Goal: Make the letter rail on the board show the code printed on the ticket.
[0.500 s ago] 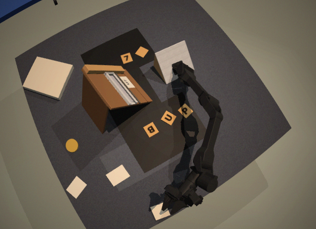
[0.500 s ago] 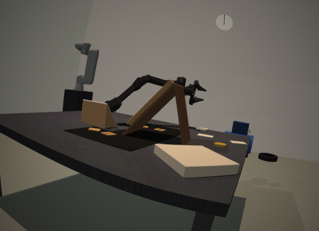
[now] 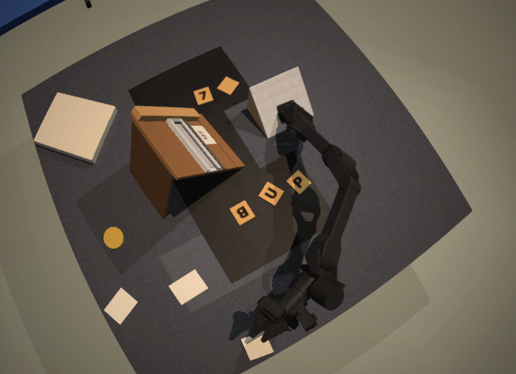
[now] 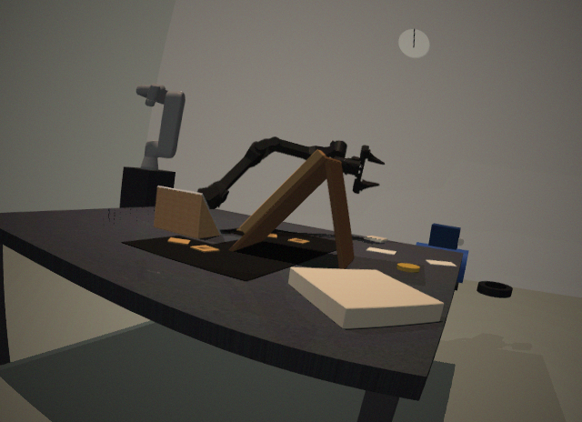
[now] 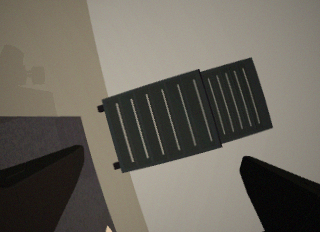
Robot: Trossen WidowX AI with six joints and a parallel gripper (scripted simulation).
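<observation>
The brown slanted board [image 3: 160, 141] [image 4: 286, 204] carries a grey letter rail [image 3: 189, 144] with no tile visible in it. The ticket [image 3: 208, 139] is beside the rail; its print is too small to read surely. Tiles B [image 3: 242, 213], U [image 3: 271, 193] and P [image 3: 298, 181] lie on the counter on one side of the board. Tile 7 [image 3: 202, 95] [image 4: 205, 247] and a tile with no visible letter [image 3: 227, 85] [image 4: 178, 241] lie on the other. My gripper [image 3: 256, 338] [image 4: 381, 174] [image 5: 166, 160] is open and empty, raised well away from the tiles.
A pale wedge block [image 3: 279, 91] [image 4: 178, 211] stands near the arm's base. A cream slab [image 3: 76, 126] [image 4: 366, 290], a yellow disc [image 3: 113, 238] [image 4: 407, 267] and pale cards [image 3: 188, 286] [image 3: 120, 305] lie on the counter. Another card [image 3: 259, 350] is below the gripper near the counter edge.
</observation>
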